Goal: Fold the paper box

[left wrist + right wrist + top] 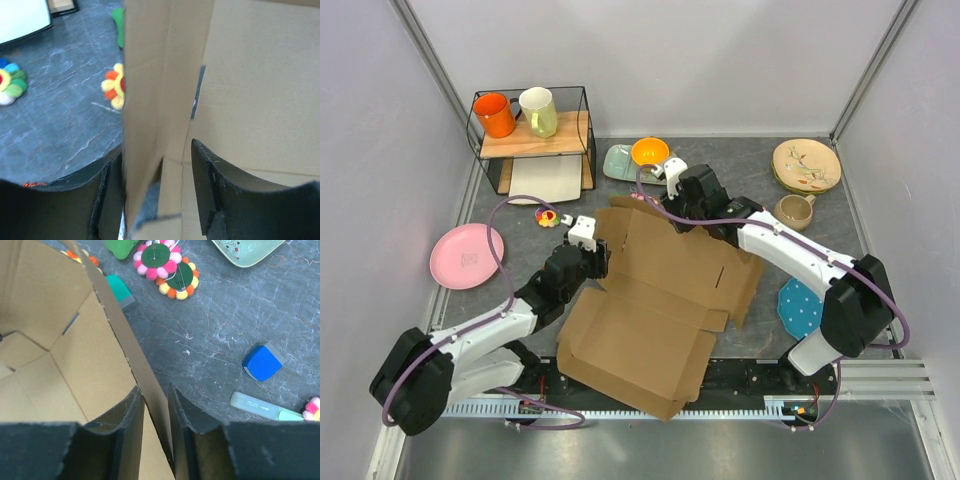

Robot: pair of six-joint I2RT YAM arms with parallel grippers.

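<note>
Looking from the near edge, I see the paper box [650,310] half open between the two arms, its lower corner hanging over the rail at the bottom centre of the top view. Its long axis runs from that corner up toward the middle of the frame, a little slanted.

The left gripper [157,170] stands at the left side flap, which is upright. Its fingers are spread around this flap: the right finger [212,190] is clearly apart from the cardboard.

The right gripper [156,405] is at the far wall of the box, in the upper centre of the top view. Its fingers are close on both sides of the wall's edge, and as far as I can judge they pinch it.

I think the next move turns on this: the box lies inward from both grippers, so each wall must tip toward the centre, and the right arm has the firmer hold.

The table [740,170] is dark grey, marbled. Farther are a pink plate [466,256] at left, a brown mug [794,211] at right, a wire shelf [532,140] upper left, then plain pale walls
</note>
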